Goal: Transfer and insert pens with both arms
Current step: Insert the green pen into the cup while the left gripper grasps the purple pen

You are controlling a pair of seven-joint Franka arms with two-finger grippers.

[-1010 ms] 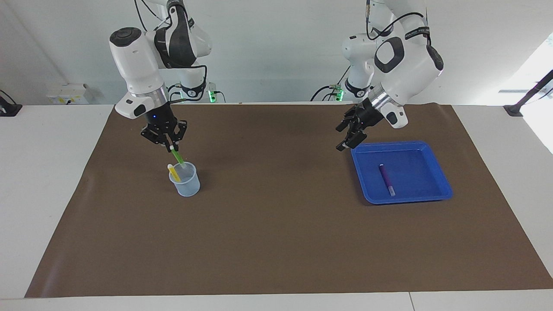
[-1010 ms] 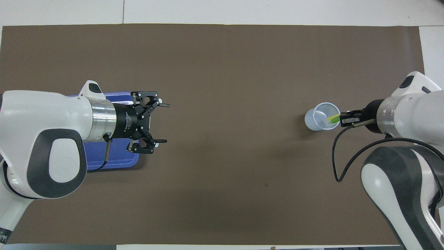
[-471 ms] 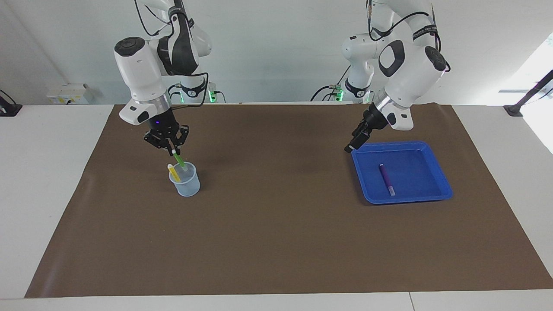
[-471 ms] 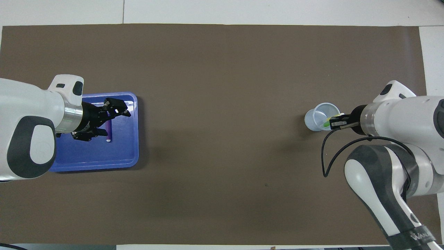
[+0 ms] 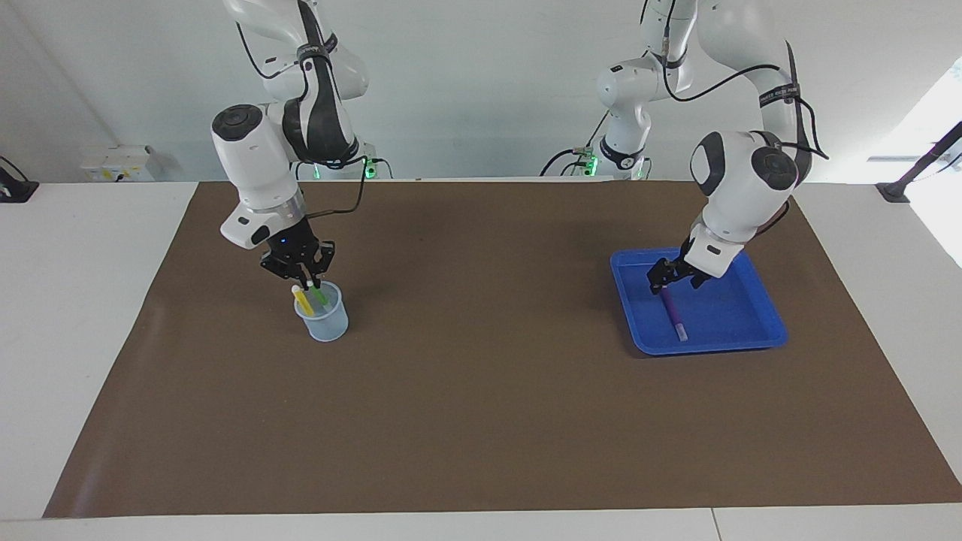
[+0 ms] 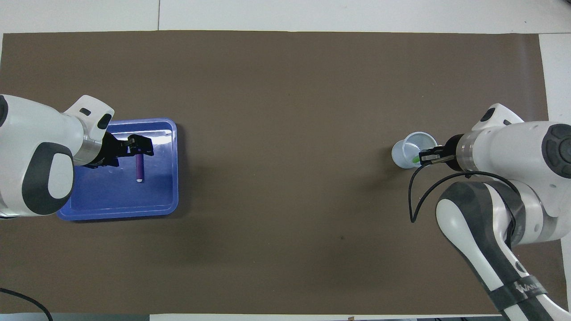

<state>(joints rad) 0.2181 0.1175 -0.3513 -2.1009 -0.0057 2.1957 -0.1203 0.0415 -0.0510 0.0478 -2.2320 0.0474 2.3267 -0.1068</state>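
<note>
A clear plastic cup point(image 5: 325, 321) point(image 6: 405, 155) stands toward the right arm's end of the brown mat. The yellow pen point(image 5: 302, 300) leans inside it. Beside it the green pen point(image 5: 319, 295) point(image 6: 415, 158) stands in the cup, and my right gripper point(image 5: 307, 281) point(image 6: 426, 156) is shut on its pale top end just above the rim. The purple pen point(image 5: 673, 311) point(image 6: 139, 167) lies flat in the blue tray point(image 5: 706, 347) point(image 6: 116, 210) toward the left arm's end. My left gripper point(image 5: 671, 284) point(image 6: 136, 152) is above the tray, open, over the pen's end farther from the robots.
A brown mat point(image 5: 481, 421) covers most of the white table. The white bases of my two arms, with green lights point(image 5: 591, 161), stand at the table's edge. A black stand point(image 5: 894, 191) sits at the corner by the left arm's end.
My left gripper swung from beside the tray down to above it, over the purple pen. My right gripper lowered the green pen deeper into the cup.
</note>
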